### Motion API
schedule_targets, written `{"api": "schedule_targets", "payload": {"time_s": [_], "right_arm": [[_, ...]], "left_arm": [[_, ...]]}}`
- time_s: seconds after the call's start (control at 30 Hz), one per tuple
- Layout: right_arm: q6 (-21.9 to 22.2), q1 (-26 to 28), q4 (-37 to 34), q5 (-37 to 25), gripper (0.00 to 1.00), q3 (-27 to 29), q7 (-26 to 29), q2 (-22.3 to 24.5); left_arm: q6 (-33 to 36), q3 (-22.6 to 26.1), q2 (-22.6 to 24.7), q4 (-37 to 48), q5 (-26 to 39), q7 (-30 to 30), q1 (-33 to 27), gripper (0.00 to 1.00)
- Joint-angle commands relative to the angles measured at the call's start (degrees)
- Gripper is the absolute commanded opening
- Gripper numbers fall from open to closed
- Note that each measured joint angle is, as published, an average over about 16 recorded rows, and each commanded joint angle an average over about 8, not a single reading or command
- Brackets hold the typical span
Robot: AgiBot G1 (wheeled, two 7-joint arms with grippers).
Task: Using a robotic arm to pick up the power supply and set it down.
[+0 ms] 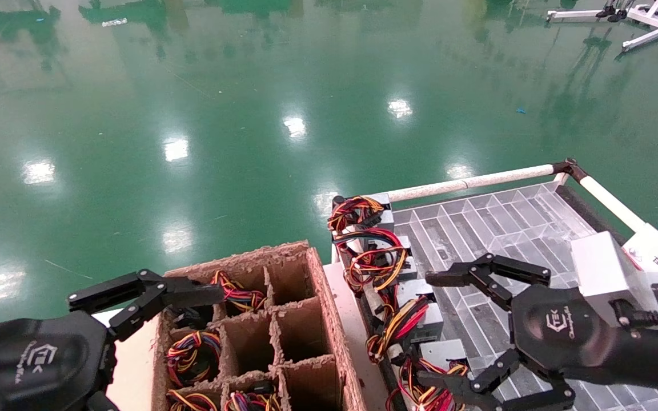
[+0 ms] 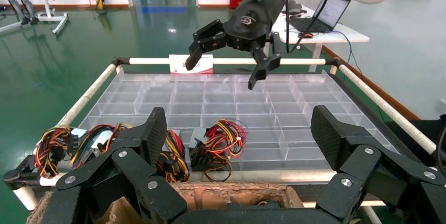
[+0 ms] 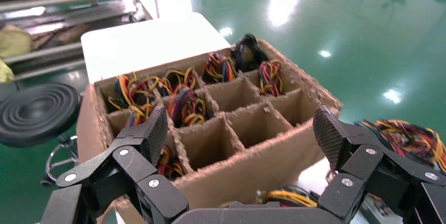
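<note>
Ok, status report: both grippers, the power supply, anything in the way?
Left gripper open, empty, over the cardboard box. Right gripper open, empty, over the clear tray. Power supply not picked; which one unclear. Nothing blocking.

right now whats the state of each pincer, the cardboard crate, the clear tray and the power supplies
left pincer: open, empty, over the crate
right pincer: open, empty, over the tray
cardboard crate: some cells hold wired units, others empty
clear tray: mostly bare compartments
power supplies: lined along the tray's edge nearest the crate, none gripped
</note>
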Motion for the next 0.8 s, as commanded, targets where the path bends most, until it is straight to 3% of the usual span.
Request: {"api": "schedule_targets", "payload": {"time_s": [0.03, 0.8], "right_arm": [[0.2, -0.8, 0.8, 0.6, 1.00, 0.6, 0.4, 0.0], [2.1, -10.4, 10.2, 7.9, 1.00, 7.9, 4.9, -0.3]], "left_arm": [[0.0, 0.0, 0.0, 0.0, 0.0, 0.0, 0.0, 1.00], [0.0, 0.0, 0.0, 0.0, 0.0, 0.0, 0.0, 1.00]]}}
